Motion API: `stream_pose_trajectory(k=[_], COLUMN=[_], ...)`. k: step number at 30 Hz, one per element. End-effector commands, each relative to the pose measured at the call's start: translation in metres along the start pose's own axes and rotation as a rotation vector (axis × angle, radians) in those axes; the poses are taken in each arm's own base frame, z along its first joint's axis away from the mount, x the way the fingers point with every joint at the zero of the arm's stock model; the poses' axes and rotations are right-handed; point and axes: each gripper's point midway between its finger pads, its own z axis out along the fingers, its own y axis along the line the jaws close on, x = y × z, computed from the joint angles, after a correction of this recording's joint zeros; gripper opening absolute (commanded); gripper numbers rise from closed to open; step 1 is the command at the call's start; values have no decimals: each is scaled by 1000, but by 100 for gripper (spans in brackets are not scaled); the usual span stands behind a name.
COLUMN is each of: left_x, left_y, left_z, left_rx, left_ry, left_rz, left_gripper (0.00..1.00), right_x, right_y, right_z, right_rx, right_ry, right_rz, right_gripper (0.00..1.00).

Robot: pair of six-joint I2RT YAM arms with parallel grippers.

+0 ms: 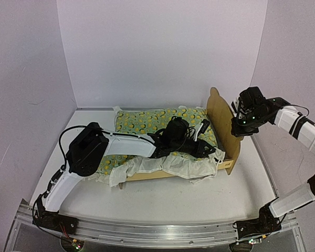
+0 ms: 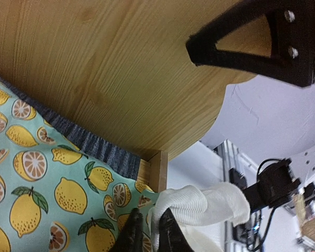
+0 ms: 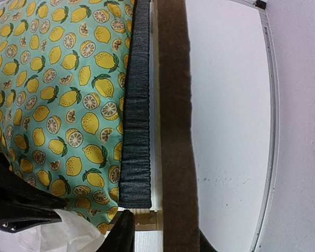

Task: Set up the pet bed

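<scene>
My right gripper [image 1: 235, 130] is nearer: the headboard [image 1: 220, 118] of the pet bed [image 1: 227, 164] runs edge-on between its parted fingers, and the bed stretches away on the quilt [image 3: 58, 89] side (clamped or merely astride, I cannot tell). That arm reaches in high, wrist bent down. My left gripper [image 2: 149, 236], nearly closed, has the white ruffle [image 2: 199, 202] at its tips; whether it holds it is unclear.

Robotics lab test cell, plain pale wall panels [image 1: 163, 47] boxing in a white table [image 1: 163, 202], aluminium rail [image 1: 147, 232] along its near edge, left arm [image 1: 128, 144] and right arm [image 1: 299, 126] bolted there.
</scene>
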Motion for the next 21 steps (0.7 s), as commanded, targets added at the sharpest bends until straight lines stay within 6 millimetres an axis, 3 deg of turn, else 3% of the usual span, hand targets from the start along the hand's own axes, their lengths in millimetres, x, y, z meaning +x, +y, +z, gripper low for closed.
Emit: stream_pose_trajectory(k=[1,3,4,6,7,8,12,17,19,21], left_x=[-38,-56,-51,-67,-61,-61,-48,10,34,50], left_y=[-18,-30,-29,-54,-59,-68,-94,-115,-121,-126], left_z=[-32,-58,-66,-98,-111,-123,-156,-161,-162,-158], left_rx=[-96,-152,-177,-182,-187,-181,-168,-180,-149,-98], left_ry=[-53,-52,-32,-54,-45,-48,-50,-105,-185,-249], left_rz=[83,111,119,162,170,180,198,333,394,459], left_gripper=[33,52,61,76,90,98,99,97,90,76], right_x=[-24,-28,-31,-43,-49,-56,-79,-97,-101,-103], right_y=[26,31,33,35,36,35,35,39,42,43], right_z=[-20,-22,-23,-31,-34,-36,-47,-55,-57,-59], right_rx=[-119,-144,-153,-153,-152,-150,-148,-175,-190,-199], right_ry=[-115,-115,-117,-145,-160,-174,-218,-242,-247,-251], right_rz=[66,123,148,196,218,245,316,354,362,364], right_gripper=[19,6,0,0,0,0,0,0,0,0])
